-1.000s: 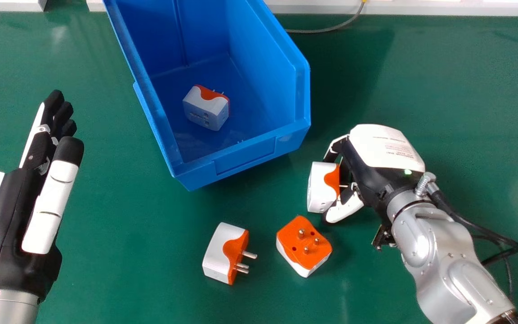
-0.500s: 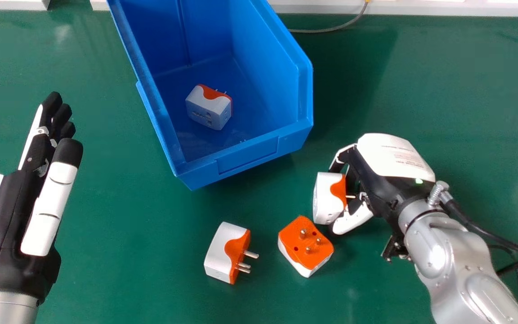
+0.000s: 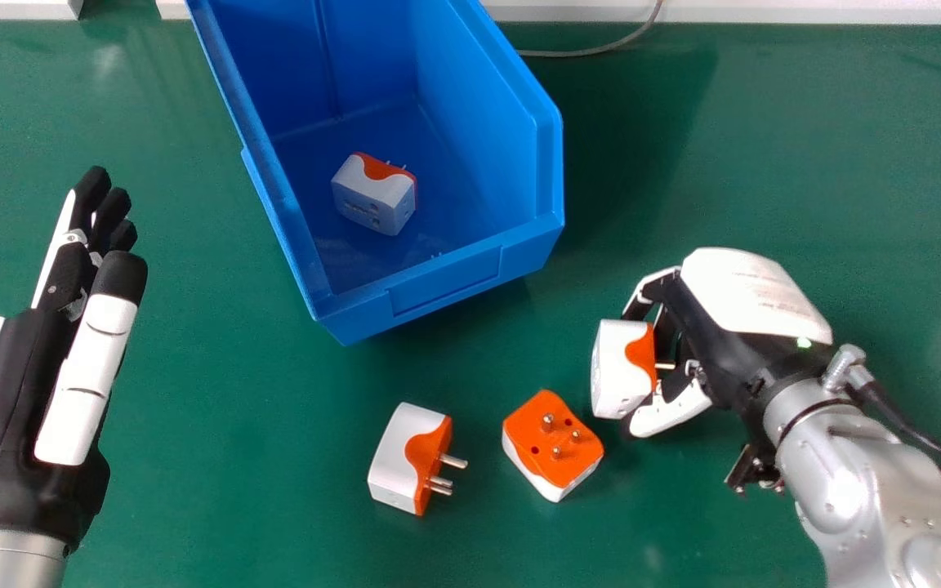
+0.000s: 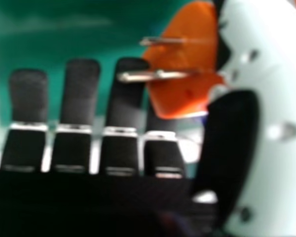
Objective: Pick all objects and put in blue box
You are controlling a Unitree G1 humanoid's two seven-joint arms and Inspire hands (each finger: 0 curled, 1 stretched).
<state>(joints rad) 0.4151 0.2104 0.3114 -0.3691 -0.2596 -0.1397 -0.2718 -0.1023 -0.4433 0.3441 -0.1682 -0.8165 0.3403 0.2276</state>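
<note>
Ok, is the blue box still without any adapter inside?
No, one white and orange adapter lies on the floor of the blue box.

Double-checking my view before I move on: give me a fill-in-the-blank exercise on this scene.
The robot's ____ hand holds a plug adapter.
Besides that one, ____ adapters lie on the table outside the box.
The box is coloured ____.
The table adapter nearer the holding hand has its pins pointing ____.

Missing words: right; two; blue; up.
</note>
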